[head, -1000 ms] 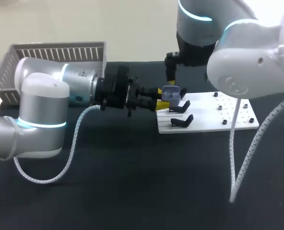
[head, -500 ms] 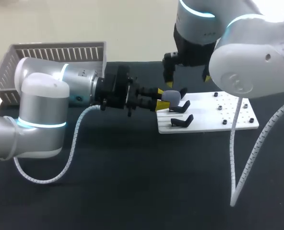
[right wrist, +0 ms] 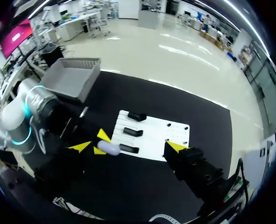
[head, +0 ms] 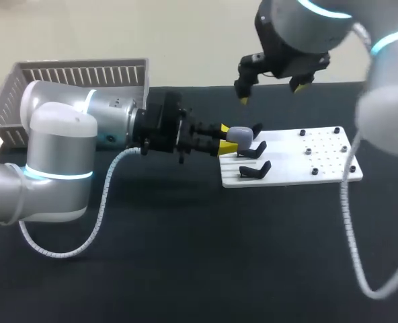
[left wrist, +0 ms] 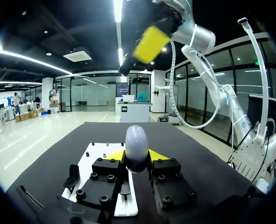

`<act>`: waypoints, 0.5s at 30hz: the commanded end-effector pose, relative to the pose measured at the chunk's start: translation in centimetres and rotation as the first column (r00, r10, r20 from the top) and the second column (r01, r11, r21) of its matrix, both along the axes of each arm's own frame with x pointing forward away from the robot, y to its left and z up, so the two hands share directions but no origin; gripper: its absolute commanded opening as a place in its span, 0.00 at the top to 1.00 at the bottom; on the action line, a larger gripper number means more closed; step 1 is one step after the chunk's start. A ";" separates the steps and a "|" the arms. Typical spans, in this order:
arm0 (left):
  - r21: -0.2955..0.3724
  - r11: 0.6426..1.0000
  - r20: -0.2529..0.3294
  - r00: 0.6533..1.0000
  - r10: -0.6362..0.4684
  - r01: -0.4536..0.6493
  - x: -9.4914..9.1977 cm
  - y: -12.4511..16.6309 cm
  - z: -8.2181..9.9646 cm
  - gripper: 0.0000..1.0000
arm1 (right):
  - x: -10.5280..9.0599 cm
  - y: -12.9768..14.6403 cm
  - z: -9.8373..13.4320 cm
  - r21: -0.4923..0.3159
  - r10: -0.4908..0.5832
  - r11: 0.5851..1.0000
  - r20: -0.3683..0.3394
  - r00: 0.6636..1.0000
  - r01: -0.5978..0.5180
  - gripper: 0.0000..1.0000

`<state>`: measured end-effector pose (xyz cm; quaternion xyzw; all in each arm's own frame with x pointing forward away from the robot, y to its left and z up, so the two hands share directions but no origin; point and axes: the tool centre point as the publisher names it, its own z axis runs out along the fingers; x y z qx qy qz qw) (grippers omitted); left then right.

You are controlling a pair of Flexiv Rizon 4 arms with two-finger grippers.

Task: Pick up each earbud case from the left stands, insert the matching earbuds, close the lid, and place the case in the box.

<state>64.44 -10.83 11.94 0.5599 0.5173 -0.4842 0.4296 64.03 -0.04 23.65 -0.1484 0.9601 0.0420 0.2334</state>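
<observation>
A pale grey earbud case (head: 241, 135) with its lid down is held just over the near-left corner of the white stand board (head: 300, 161). My left gripper (head: 227, 138) is shut on it from two sides. In the left wrist view the case (left wrist: 136, 147) stands upright between the yellow fingertips (left wrist: 113, 156). My right gripper (head: 271, 93) hangs open and empty well above the board's far edge. From the right wrist view, the case (right wrist: 111, 148) lies far below that gripper (right wrist: 128, 147), beside the board (right wrist: 159, 135).
Three black stands (head: 255, 169) sit on the board's left part, with small pegs (head: 314, 171) on its right part. A grey slatted basket (head: 71, 77) stands at the table's far left, behind my left arm (head: 58, 155). Black tabletop extends toward the front.
The case's lid, open a second ago with earbuds showing, is now shut. My right gripper has lifted off the case, up and to the right. The left arm has not moved.
</observation>
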 end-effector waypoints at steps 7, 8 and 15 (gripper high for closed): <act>-0.035 0.994 -0.029 0.994 0.107 -0.108 -1.7 2.7 2.1 1.00 | -4.4 -0.2 2.6 0.116 0.269 0.949 0.190 0.944 -0.294 0.00; -0.031 0.992 -0.020 0.993 0.119 -0.120 -1.8 3.2 2.4 1.00 | -4.5 -0.1 2.8 0.116 0.282 0.944 0.196 0.939 -0.308 0.00; -0.013 0.965 0.025 0.964 0.263 -0.263 -1.1 7.4 4.1 1.00 | -4.5 0.1 3.8 0.137 0.300 0.930 0.247 0.921 -0.340 0.00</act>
